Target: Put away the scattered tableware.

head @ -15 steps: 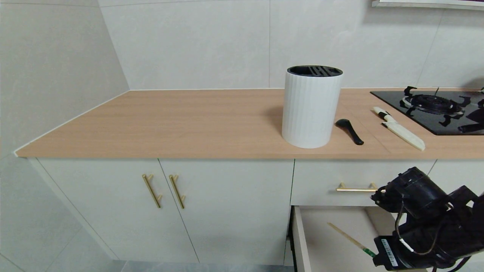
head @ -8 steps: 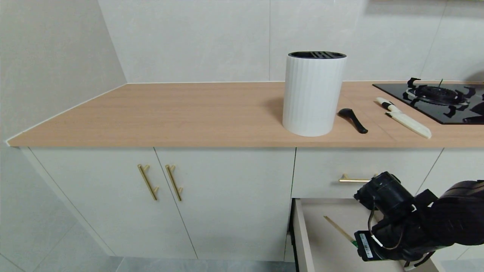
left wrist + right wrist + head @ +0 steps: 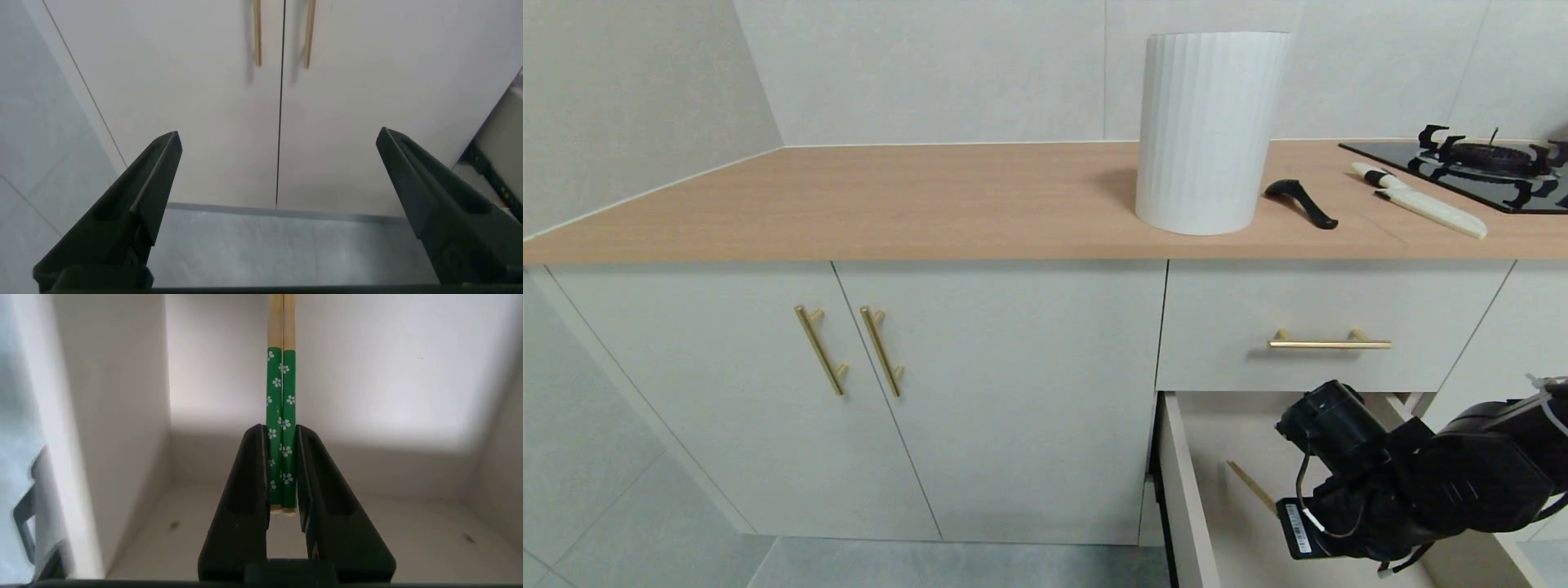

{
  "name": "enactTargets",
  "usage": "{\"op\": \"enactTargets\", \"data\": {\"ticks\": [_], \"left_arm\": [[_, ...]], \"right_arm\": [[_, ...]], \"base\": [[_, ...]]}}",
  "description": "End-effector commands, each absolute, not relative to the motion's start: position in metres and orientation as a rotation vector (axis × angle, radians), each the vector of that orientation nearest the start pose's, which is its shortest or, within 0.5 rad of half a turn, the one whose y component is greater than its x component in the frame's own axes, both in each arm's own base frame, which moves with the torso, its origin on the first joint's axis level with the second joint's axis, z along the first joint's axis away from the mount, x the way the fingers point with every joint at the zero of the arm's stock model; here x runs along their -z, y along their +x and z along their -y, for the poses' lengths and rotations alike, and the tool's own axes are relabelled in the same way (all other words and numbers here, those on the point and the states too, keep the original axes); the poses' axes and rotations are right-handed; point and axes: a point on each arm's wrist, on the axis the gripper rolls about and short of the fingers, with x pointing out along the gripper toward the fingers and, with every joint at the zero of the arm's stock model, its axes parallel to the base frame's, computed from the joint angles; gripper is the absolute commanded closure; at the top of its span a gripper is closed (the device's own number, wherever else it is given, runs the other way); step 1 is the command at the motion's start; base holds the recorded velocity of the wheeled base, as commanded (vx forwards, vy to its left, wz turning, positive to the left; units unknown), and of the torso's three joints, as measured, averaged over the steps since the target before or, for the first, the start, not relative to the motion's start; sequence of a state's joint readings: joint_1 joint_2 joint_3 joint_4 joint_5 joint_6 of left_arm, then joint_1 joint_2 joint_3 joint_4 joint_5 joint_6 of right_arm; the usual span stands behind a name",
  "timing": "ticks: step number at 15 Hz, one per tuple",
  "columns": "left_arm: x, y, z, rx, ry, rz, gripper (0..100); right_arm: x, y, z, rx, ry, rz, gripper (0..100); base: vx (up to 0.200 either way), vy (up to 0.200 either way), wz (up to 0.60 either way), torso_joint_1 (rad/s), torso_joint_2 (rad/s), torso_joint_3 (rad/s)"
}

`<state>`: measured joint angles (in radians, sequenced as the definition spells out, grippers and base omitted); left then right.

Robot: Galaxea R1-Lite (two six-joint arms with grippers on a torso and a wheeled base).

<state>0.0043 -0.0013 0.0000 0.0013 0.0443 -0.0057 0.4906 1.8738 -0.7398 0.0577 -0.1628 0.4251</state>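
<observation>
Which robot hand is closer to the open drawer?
Right. The right gripper is down in the open drawer, shut on the chopsticks. The left gripper hangs open farther off, facing the cabinet doors.

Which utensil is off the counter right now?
The chopsticks: their green-patterned ends are clamped in the right pincer at the open lower drawer. The black spoon and white knife lie on the countertop.

Head, left wrist share cabinet doors [image 3: 849, 408]; right wrist close inside drawer [image 3: 392, 367].
</observation>
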Motion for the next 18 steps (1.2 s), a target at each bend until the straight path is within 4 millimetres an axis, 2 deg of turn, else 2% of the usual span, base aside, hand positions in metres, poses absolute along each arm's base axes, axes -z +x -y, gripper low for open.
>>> {"op": "enactTargets", "data": {"ticks": [1,5,6,8,10,14,18], "left_arm": [[-0.075,-0.023,-0.001,-0.049,-0.006,0.000,0],[-0.075,-0.023,-0.001,-0.049,-0.006,0.000,0],[-0.075,-0.023,-0.001,-0.049,-0.006,0.000,0],[-0.075,-0.023,-0.001,-0.049,-0.006,0.000,0],[-0.075,-0.023,-0.001,-0.048,-0.006,-0.001,0],[-0.075,-0.023,-0.001,-0.049,-0.006,0.000,0],[-0.075,-0.023,-0.001,-0.049,-0.006,-0.001,0]], "right_arm": [[-0.065,0.240,-0.124,-0.044,-0.006,-1.156,100],[-0.075,0.245,-0.126,-0.055,0.006,-1.070,100],[-0.080,0.255,-0.127,-0.068,-0.005,-1.040,100],[-0.078,0.276,-0.129,-0.071,-0.019,-1.023,100],[-0.064,0.287,-0.133,-0.067,-0.028,-1.037,100],[-0.016,0.307,-0.143,-0.058,-0.030,-1.024,100],[0.000,0.308,-0.143,-0.044,-0.042,-1.061,100]], "base": [[0.000,0.000,0.00,-0.032,0.33,0.305],[0.000,0.000,0.00,-0.008,0.09,0.080],[0.000,0.000,0.00,0.000,0.00,0.000],[0.000,0.000,0.00,0.000,0.00,0.000],[0.000,0.000,0.00,0.000,0.00,0.000],[0.000,0.000,0.00,0.000,0.00,0.000],[0.000,0.000,0.00,0.000,0.00,0.000]]}}
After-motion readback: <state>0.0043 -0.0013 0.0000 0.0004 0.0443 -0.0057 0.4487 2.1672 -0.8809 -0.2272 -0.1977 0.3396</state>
